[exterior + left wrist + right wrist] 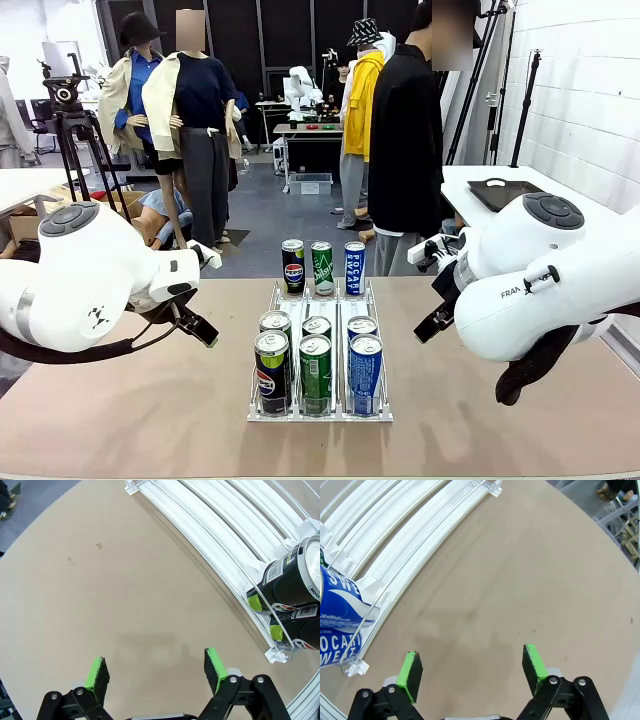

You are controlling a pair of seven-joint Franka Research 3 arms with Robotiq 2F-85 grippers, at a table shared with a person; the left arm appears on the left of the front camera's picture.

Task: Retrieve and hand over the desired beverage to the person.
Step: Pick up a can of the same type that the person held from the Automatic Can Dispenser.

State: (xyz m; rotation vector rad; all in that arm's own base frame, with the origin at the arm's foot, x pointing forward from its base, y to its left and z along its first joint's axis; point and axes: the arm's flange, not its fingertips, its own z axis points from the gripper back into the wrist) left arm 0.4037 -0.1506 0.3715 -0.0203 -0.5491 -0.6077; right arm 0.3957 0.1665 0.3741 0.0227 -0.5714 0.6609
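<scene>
**Desk:** How will the drink handle, and where should the robot take hold of it?

**Photographer:** The cans (316, 330) look like thin aluminium. I judge them firm while sealed, fairly weighty, smooth enough to slip and easy to dent. The safest hold is probably across the middle of the body, with the pads flat on opposite sides. Nothing shows which drink is wanted.

**Desk:** What do they look like, and where are they?

**Photographer:** There are nine upright cans in three lanes of a white wire rack (262, 416) at the centre of the tan table (120, 420). A black cola can (271, 375) fronts the left lane, a green can (315, 375) the middle and a blue can (365, 375) the right.

**Desk:** And around the rack?

**Photographer:** The left gripper (155, 665) hangs over bare table at the rack's 9 o'clock, jaws spread wide and holding nothing. The right gripper (470, 667) mirrors it at 3 o'clock, equally wide and empty. The person (405, 140) in the black jacket stands beyond the far edge, at about 1 o'clock.
</scene>
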